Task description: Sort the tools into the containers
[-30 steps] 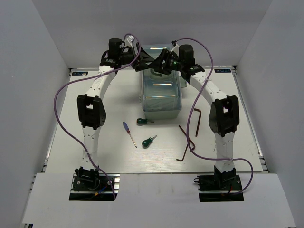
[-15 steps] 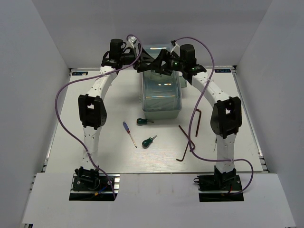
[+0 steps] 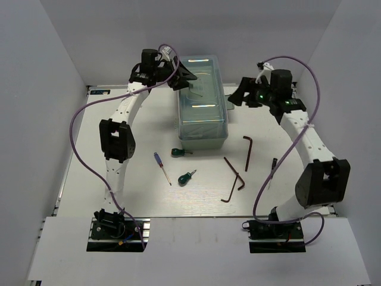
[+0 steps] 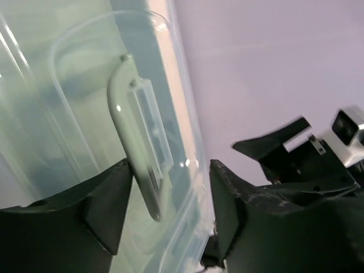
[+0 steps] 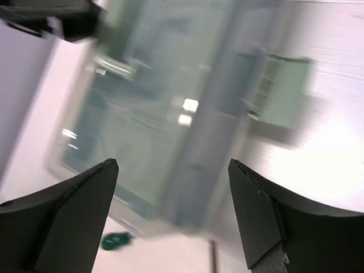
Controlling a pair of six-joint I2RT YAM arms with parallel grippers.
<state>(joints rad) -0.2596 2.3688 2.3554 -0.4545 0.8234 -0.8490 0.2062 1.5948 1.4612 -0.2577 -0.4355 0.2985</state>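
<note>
My left claw [image 4: 170, 170] sits at the far left side of the toolbox [image 3: 202, 119]. Its fingers are apart, and the lower end of the lid handle [image 4: 120, 114] lies between them, closer to one finger than the other. Nothing is clamped yet. My right claw [image 5: 172, 165] hangs off to the right of the box, spread wide and empty. Its own view is smeared, so I trust it little.

The lid looks shut, and every tool I can see lies on the worktop [image 3: 137, 119] nearer than the box:
- The blue-handled screwdriver [image 3: 158, 159] is to the left.
- One green stubby screwdriver [image 3: 177, 152] is just beside the box's near wall.
- A second green screwdriver [image 3: 186, 177] is a little nearer.
- The hex keys [image 3: 247, 149] are to the right.
- The thin dark screwdriver [image 3: 273, 164] is farthest right.

I judge that sorting has not started.

Several things worry me from here:
- The handle is off-centre between my left fingers, so closing now could catch only its tip. It might then slip out or twist the lid.
- If the latches are holding, pulling on the handle could drag or tip the whole box, since my other claw is not steadying it.
- The box could slide into the green screwdriver just beside its near wall and push it away.
- The purple cable [image 3: 265, 190] of my right arm droops close to the thin dark screwdriver and the hex keys. A swing of that arm could sweep them across the worktop.
</note>
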